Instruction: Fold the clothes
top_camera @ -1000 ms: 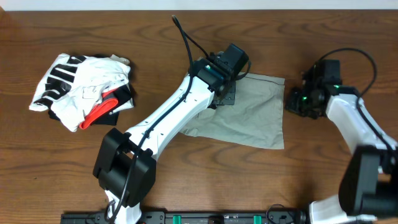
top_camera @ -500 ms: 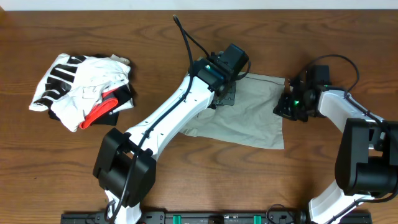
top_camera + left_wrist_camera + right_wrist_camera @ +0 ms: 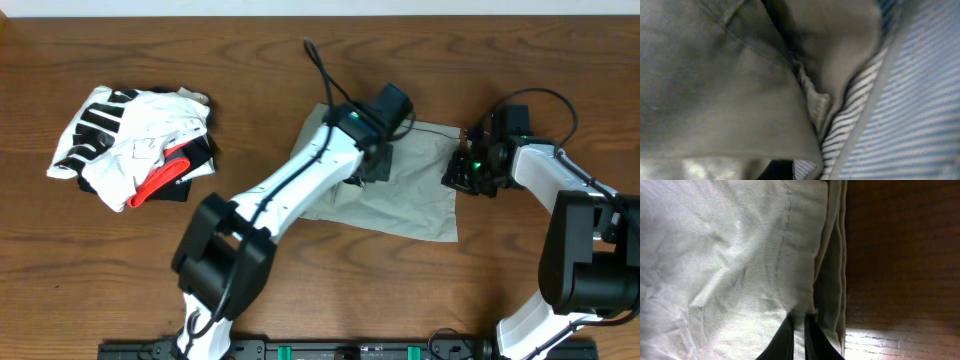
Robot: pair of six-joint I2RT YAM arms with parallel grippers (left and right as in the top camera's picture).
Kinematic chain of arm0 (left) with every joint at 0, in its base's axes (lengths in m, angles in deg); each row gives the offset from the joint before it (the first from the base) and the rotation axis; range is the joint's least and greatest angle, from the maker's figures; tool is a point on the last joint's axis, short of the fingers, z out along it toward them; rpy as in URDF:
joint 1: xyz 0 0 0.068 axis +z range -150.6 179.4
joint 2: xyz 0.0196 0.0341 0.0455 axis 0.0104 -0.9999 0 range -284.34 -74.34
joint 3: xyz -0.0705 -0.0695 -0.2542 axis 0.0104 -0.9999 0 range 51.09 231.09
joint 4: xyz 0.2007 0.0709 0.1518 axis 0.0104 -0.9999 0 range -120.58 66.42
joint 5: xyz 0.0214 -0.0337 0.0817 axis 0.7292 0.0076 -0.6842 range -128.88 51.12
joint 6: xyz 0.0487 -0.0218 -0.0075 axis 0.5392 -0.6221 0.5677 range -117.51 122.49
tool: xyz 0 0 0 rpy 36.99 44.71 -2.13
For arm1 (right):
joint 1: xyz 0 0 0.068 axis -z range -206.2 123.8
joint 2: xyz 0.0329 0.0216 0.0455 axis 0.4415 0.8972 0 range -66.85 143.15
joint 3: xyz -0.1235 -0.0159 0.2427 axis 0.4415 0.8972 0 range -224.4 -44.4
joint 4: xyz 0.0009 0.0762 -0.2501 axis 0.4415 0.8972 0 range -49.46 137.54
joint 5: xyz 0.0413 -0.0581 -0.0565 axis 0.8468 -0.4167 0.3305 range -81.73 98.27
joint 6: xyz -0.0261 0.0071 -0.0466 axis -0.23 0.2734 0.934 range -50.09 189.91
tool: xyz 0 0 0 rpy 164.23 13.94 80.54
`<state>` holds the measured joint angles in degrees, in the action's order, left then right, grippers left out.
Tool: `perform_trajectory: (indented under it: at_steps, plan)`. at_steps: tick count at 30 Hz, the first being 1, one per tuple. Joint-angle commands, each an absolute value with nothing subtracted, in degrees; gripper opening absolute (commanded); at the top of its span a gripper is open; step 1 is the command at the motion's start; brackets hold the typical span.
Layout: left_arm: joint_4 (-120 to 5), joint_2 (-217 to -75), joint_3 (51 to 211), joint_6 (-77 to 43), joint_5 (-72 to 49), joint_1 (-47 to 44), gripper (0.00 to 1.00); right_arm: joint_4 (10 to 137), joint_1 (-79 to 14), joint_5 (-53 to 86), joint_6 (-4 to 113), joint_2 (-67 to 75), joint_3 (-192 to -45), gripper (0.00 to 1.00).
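Observation:
The pale khaki shorts (image 3: 410, 195) lie flat on the wooden table, right of centre. My left gripper (image 3: 372, 165) is raised over their upper middle. In the left wrist view khaki cloth (image 3: 715, 100) and blue striped waistband lining (image 3: 920, 100) fill the frame and bunch toward my jaws (image 3: 790, 171), which seem shut on the fabric. My right gripper (image 3: 462, 172) sits at the shorts' right edge. In the right wrist view its fingers (image 3: 799, 330) are pinched on the hem of the shorts (image 3: 715, 255).
A white garment bundle with black stripes and red trim (image 3: 130, 140) lies at the far left. Bare wooden table (image 3: 900, 255) borders the shorts' right edge. Both arms' cables run along the back.
My left arm has shifted right and slightly back over the shorts, uncovering their upper left corner. My right gripper came in from the right onto the shorts' right edge and now stays there.

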<state>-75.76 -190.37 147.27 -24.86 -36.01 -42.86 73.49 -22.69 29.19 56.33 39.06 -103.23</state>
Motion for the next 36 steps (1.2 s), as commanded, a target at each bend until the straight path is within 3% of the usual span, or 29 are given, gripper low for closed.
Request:
perform_trajectory:
  at_steps: [1,4,8,21,22,26,28,36]
  plan:
    - [-75.6,-191.1,147.6,-25.5,-34.6,-44.2,0.23,74.2,-23.2,23.6,56.2,40.2,-102.6,0.09]
    - [-75.1,-190.9,147.7,-25.5,-34.6,-44.5,0.40,74.2,-23.2,23.6,56.2,40.2,-102.6,0.09]
    - [-75.3,-189.6,148.4,-25.5,-34.5,-44.3,0.48,74.3,-23.2,23.6,56.2,40.2,-102.6,0.09]
    - [-76.0,-185.8,149.5,-22.2,-35.6,-38.0,0.52,74.5,-23.2,23.0,56.2,40.2,-102.6,0.09]
    - [-76.0,-185.8,148.7,-21.5,-35.6,-37.9,0.51,74.5,-23.2,23.0,56.2,40.2,-102.6,0.10]
    - [-76.6,-185.8,145.3,-19.8,-32.1,-38.6,0.22,74.4,-23.2,23.0,56.2,40.2,-102.6,0.10]
    - [-76.9,-185.8,143.2,-19.8,-31.1,-39.7,0.15,74.4,-23.2,23.0,56.2,40.2,-102.6,0.10]
    - [-63.5,-186.1,133.6,-19.8,-31.1,-44.9,0.15,74.5,-23.2,23.1,56.2,40.2,-102.6,0.10]
